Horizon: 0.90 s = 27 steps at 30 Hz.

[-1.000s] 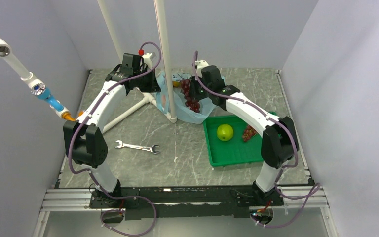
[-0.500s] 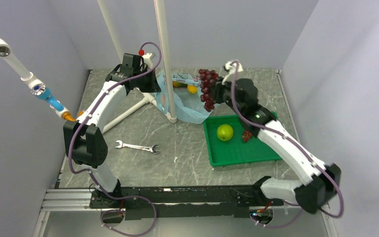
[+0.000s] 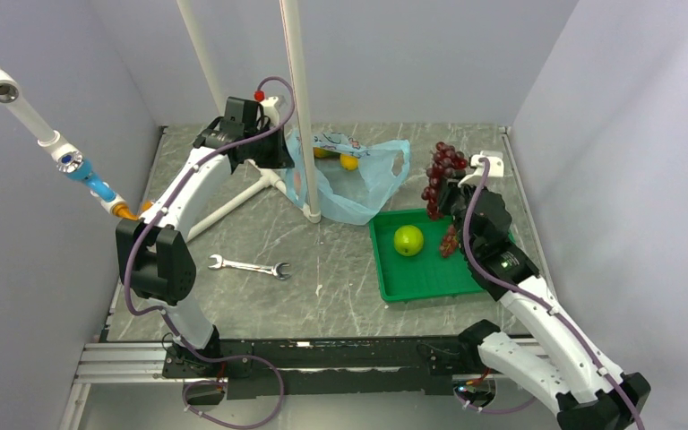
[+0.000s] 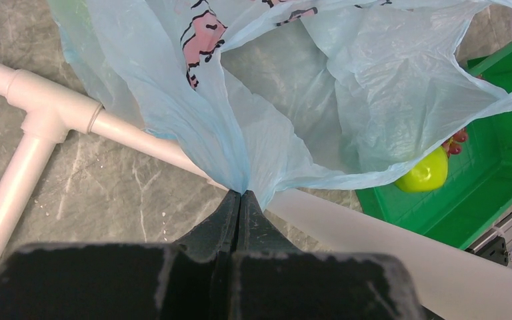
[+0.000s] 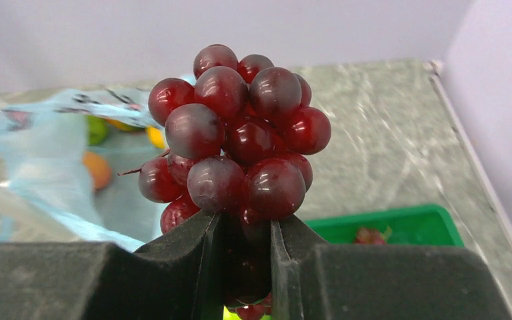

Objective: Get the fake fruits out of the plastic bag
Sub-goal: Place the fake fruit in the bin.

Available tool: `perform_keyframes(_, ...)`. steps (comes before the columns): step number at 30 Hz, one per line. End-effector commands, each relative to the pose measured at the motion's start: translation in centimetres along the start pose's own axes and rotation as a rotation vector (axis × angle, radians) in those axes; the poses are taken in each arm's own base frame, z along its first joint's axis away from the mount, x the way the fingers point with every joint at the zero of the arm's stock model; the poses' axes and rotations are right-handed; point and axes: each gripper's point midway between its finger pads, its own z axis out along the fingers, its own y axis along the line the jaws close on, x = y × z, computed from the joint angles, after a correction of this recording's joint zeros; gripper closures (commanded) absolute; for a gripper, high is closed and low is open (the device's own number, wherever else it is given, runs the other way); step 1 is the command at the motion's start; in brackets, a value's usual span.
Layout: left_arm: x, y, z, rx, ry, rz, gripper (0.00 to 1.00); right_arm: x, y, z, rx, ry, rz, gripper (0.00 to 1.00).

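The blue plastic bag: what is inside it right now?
Through the plastic bag's open mouth, the right wrist view shows a green fruit, a yellow fruit and an orange fruit. Anything lower down is covered by crinkled plastic.

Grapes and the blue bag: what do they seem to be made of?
The grape bunch looks like hard, glossy plastic: every ball carries a sharp highlight. The bag seems to be thin plastic film: finely creased and half see-through.

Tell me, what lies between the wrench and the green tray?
Nothing; the top view shows only bare tabletop between the wrench and the green tray.
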Motion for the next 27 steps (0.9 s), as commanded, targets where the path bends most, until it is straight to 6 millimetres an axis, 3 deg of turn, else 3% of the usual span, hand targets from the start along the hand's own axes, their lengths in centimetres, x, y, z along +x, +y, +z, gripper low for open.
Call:
perform_keyframes(1,-0.8,-0.8,0.0,0.011,-0.020,0.042,1.00,1.2,-4.5,-0.7,0.176,0.006,0.041,1.00)
perform_keyframes(7,-0.6,-1.0,0.1,0.004,-0.015,0.055,1.00,4.4,-9.2,-1.1,0.348,0.098,0.122,1.00)
perform_keyframes(18,-0.6,-0.8,0.1,-0.010,-0.015,0.058,1.00,16.0,-14.8,-1.7,0.528,0.511,0.519,1.00)
perform_keyframes(22,-0.6,-0.8,0.0,-0.013,-0.016,0.058,1.00,19.3,-15.5,-1.6,0.508,0.641,0.648,1.00)
perform_keyframes(27,-0.6,-0.8,0.1,-0.009,-0.015,0.057,1.00,21.0,-15.8,-0.5,0.483,0.676,0.723,1.00)
